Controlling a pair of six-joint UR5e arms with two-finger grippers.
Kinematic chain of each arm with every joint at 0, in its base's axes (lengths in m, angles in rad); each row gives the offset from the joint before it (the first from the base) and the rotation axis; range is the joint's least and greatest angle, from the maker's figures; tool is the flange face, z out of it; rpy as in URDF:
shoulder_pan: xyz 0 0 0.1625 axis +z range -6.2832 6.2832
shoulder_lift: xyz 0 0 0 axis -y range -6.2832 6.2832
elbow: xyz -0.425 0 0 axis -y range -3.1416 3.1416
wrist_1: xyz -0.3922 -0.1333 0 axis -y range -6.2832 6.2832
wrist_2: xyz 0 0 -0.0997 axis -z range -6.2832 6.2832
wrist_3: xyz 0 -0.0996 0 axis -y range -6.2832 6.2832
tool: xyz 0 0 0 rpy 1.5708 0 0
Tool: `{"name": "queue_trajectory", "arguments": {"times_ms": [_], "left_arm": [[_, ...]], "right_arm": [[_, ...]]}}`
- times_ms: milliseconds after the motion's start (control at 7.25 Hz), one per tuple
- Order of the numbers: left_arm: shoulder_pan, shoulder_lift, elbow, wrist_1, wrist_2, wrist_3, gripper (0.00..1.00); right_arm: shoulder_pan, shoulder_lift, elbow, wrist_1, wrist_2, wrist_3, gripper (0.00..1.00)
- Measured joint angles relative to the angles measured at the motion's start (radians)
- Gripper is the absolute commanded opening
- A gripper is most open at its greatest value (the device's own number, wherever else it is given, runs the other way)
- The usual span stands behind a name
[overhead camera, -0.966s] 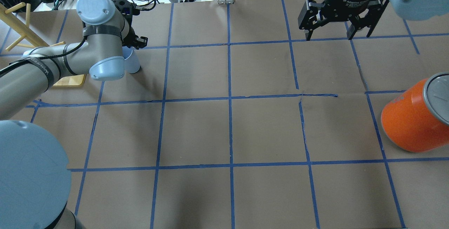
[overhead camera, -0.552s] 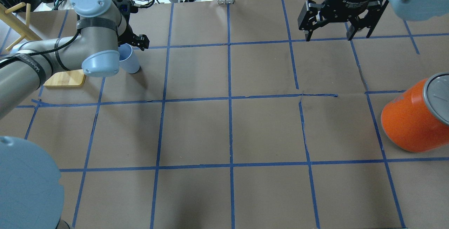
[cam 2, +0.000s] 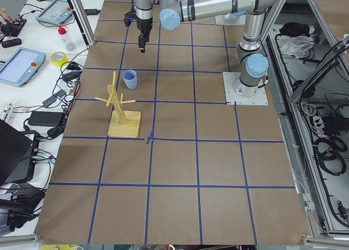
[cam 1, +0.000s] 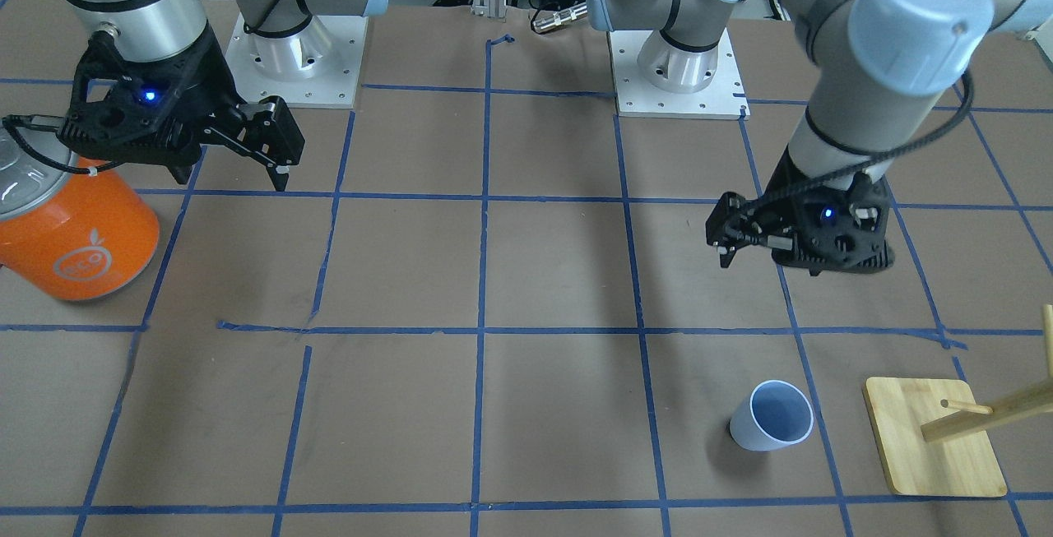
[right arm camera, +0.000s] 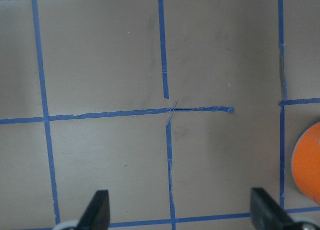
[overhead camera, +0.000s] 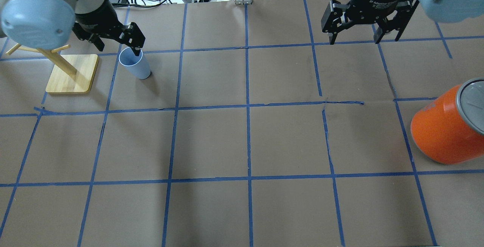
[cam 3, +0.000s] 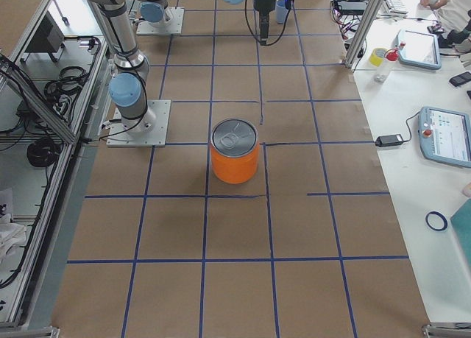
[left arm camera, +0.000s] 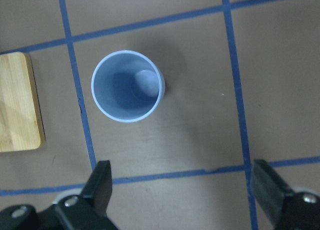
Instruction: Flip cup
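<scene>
The cup (overhead camera: 135, 64) is a small pale blue tumbler that stands upright, mouth up, on the brown table near the far left. It also shows in the front view (cam 1: 772, 415) and the left wrist view (left arm camera: 128, 85). My left gripper (overhead camera: 118, 48) is open and empty. It hangs above the table, apart from the cup on the robot's side (cam 1: 790, 261), with both fingers at the bottom of the left wrist view (left arm camera: 185, 200). My right gripper (overhead camera: 363, 37) is open and empty, high over the far right of the table (cam 1: 185, 175).
A large orange can (overhead camera: 442, 129) with a silver top stands at the right edge (cam 1: 74, 233). A wooden rack on a square base (overhead camera: 72, 73) stands just left of the cup (cam 1: 934, 438). Cables and boxes lie past the table's far edge.
My left arm has swung back and up from beside the cup. The cup, earlier half hidden by the arm, now stands free with its open mouth up. The right arm has not moved.
</scene>
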Motion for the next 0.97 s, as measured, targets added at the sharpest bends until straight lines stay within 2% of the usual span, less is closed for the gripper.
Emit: {"name": "queue_trajectory", "arguments": {"times_ms": [276, 966], "left_arm": [[-0.006, 0.081, 0.057, -0.165, -0.035, -0.046, 1.00], [-0.017, 0.143, 0.019, -0.196, -0.031, -0.065, 1.00]], "right_arm": [[0.000, -0.002, 0.000, -0.002, -0.015, 0.002, 1.00], [0.000, -0.003, 0.000, -0.001, -0.022, 0.001, 1.00]]}}
